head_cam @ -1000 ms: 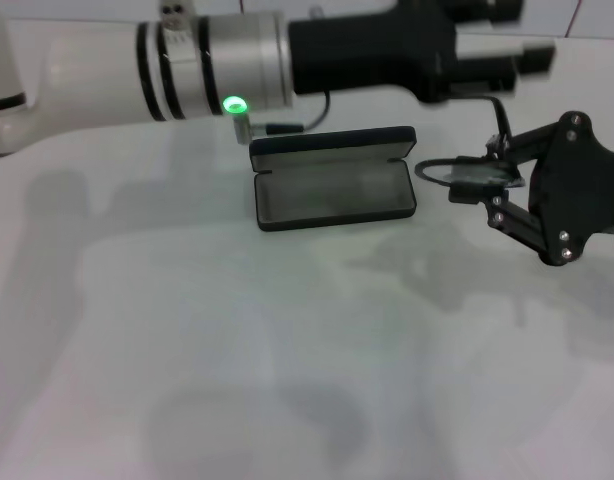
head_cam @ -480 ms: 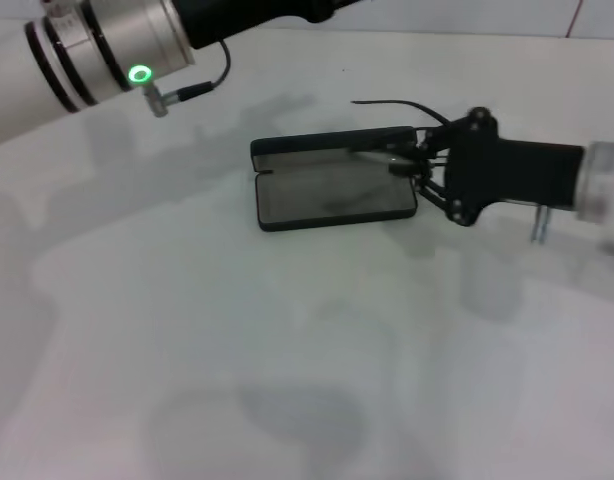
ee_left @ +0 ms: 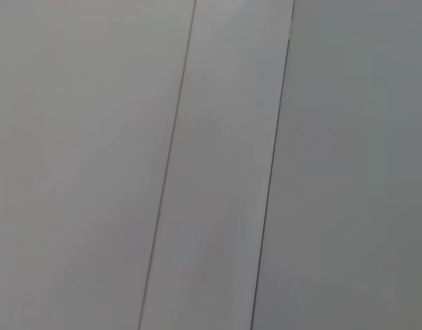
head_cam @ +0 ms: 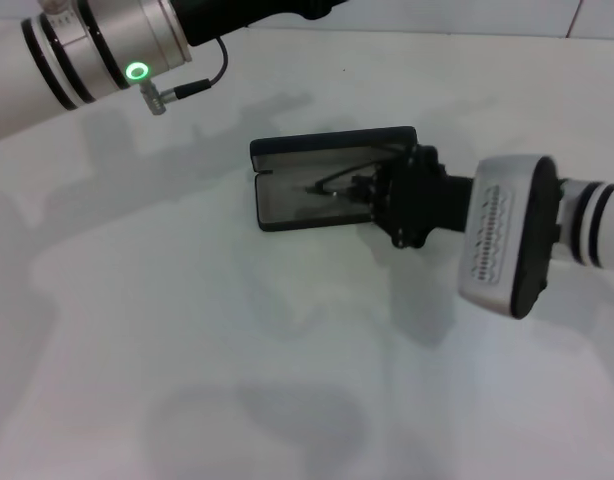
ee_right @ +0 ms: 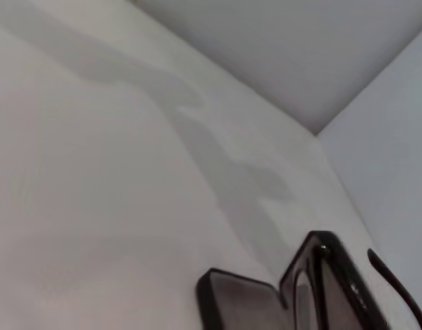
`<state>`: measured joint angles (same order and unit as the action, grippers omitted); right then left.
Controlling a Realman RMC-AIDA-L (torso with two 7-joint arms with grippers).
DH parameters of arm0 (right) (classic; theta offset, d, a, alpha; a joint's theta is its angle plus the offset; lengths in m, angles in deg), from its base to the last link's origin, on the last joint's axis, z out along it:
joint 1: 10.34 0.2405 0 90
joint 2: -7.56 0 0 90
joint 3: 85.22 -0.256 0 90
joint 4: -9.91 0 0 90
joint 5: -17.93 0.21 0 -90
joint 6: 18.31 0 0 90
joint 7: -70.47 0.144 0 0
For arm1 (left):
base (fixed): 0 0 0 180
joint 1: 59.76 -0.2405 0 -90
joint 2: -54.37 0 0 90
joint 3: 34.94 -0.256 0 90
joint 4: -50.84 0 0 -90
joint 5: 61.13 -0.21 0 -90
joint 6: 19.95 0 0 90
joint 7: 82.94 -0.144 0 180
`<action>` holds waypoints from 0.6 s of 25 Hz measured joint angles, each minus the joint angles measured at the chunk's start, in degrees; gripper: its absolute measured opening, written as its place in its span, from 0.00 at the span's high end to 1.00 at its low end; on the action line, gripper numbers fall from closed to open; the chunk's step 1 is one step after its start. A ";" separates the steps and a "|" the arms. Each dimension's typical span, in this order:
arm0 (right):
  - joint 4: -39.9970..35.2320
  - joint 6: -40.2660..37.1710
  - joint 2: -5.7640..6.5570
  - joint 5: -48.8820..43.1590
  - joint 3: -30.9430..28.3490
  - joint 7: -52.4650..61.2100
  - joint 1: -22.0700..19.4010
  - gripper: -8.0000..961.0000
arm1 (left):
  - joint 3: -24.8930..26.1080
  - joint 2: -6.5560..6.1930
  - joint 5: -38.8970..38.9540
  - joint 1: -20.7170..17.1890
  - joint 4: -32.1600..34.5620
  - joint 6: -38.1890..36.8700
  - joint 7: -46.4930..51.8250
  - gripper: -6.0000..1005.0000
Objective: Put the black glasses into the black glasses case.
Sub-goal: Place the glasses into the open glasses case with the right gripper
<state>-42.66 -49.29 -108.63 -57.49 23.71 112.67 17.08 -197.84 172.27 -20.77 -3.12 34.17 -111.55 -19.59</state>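
Observation:
The black glasses case (head_cam: 287, 200) lies open on the white table, grey lining up, lid (head_cam: 327, 148) raised at the far side. My right gripper (head_cam: 370, 192) reaches in from the right over the case's right half, shut on the black glasses (head_cam: 327, 186), which sit low over the lining. In the right wrist view the glasses frame (ee_right: 332, 278) shows close up, next to an end of the case (ee_right: 235, 302). My left arm (head_cam: 107, 50) is raised across the far left; its gripper is out of view.
The white table (head_cam: 237, 330) stretches bare in front of the case. A grey wall (head_cam: 467, 15) rises behind the table's far edge. The left wrist view shows only wall panels (ee_left: 211, 165).
My right gripper has carried the glasses leftward from beside the case's right end to over its lining. The left arm rose and pulled back toward the far left a second ago, then held still.

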 joint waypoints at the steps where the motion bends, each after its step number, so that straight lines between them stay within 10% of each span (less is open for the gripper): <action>1: 0.00 0.79 0.00 0.23 0.86 0.00 0.16 0.87 | -0.02 0.03 -0.02 0.01 -0.01 0.01 -0.02 0.30; 15: 2.92 6.37 0.00 6.49 5.07 0.00 4.50 0.84 | -0.06 0.36 -0.36 -0.07 0.26 0.03 -0.35 0.30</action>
<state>-39.75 -42.93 -108.63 -51.00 28.78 112.68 21.58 -197.90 172.63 -21.12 -3.19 34.43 -111.52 -19.94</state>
